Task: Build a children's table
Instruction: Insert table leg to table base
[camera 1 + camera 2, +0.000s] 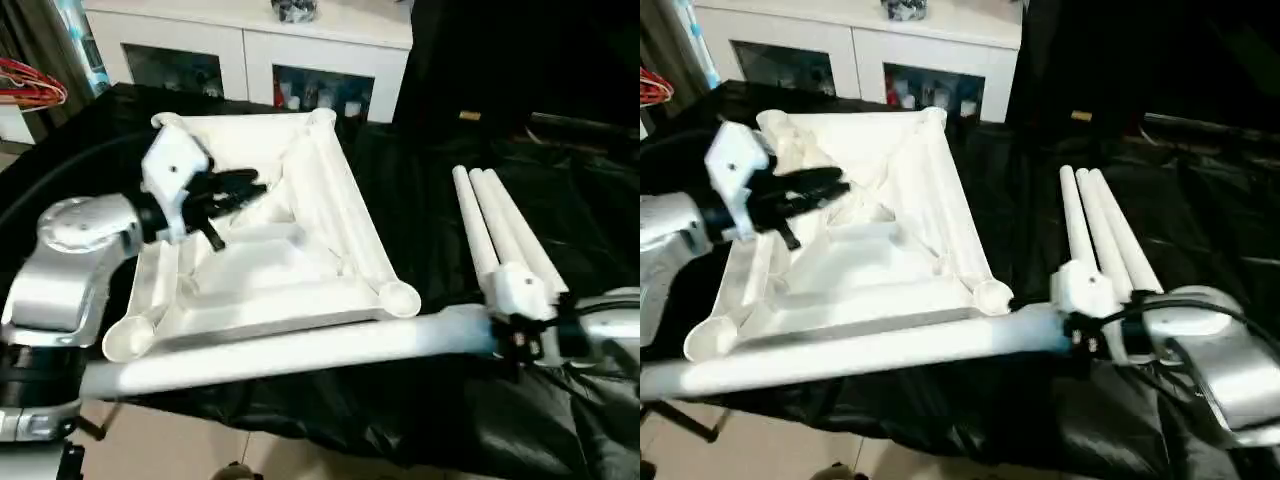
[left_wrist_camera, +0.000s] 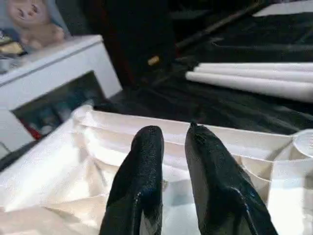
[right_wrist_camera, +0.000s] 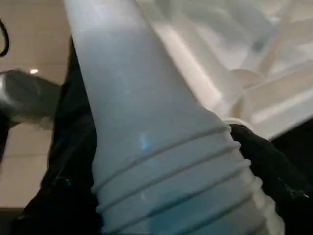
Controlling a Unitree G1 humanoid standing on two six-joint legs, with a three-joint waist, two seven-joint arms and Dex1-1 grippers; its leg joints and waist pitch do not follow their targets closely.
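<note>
Children's table, white plastic: top [image 1: 300,250] upside down mid-table, left claw [image 1: 235,190] narrowed empty over its ribs; three legs [image 1: 500,235] toward right edge; fourth leg [image 1: 290,355], light, stiff, slippery, clamped by right claw [image 1: 505,340] at its threaded end.

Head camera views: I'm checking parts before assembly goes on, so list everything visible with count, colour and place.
Table top: one, white, upside down on the black cloth, ribbed underside and round corner sockets facing up.
Held leg: one, white, level across the near edge of the top, its threaded end in the right gripper.
Loose legs: three, white, side by side on the cloth to the right of the top.
Black cloth: one, covering the work surface.
Cabinet: one, white, glass-fronted, behind the work surface.
Left gripper: black fingers nearly together, over the top's underside, holding nothing.
Right gripper: closed around the held leg.
</note>
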